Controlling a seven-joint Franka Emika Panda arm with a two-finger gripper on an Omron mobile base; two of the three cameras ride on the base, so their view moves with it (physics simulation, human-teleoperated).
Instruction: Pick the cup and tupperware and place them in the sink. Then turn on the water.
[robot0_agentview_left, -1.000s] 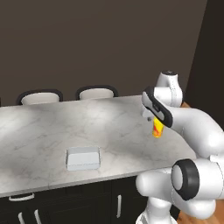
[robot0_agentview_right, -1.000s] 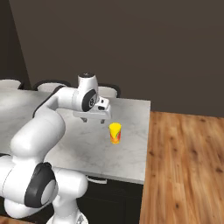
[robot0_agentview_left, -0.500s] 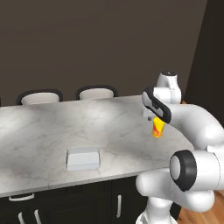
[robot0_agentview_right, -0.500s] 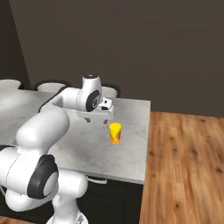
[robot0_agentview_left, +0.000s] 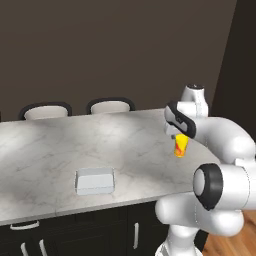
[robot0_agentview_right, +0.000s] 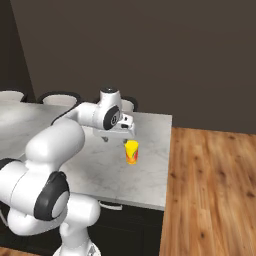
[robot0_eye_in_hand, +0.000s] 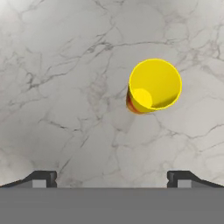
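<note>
The cup (robot0_agentview_left: 181, 146) is a small yellow tumbler with a red-orange patch, standing upright on the marble counter (robot0_agentview_left: 50, 150) near its right end. My gripper (robot0_agentview_right: 117, 138) hovers just above it and slightly to its left, open, nothing between its fingers. In the hand view the cup (robot0_eye_in_hand: 153, 85) sits up and right of centre, its mouth facing me, ahead of the open gripper (robot0_eye_in_hand: 111, 179). The tupperware (robot0_agentview_left: 95, 181), a shallow pale rectangular container, lies near the counter's front edge, well left of the cup (robot0_agentview_right: 131, 151). The sink and the water are out of view.
Two chair backs (robot0_agentview_left: 47, 111) stand behind the counter's far edge. The counter ends just right of the cup, with wooden floor (robot0_agentview_right: 215, 190) beyond. Dark cabinet fronts (robot0_agentview_left: 75, 235) run below the front edge.
My hand has drifted a little to the right, closer over the cup. The cup and the tupperware have not moved, and the jaws stay open.
</note>
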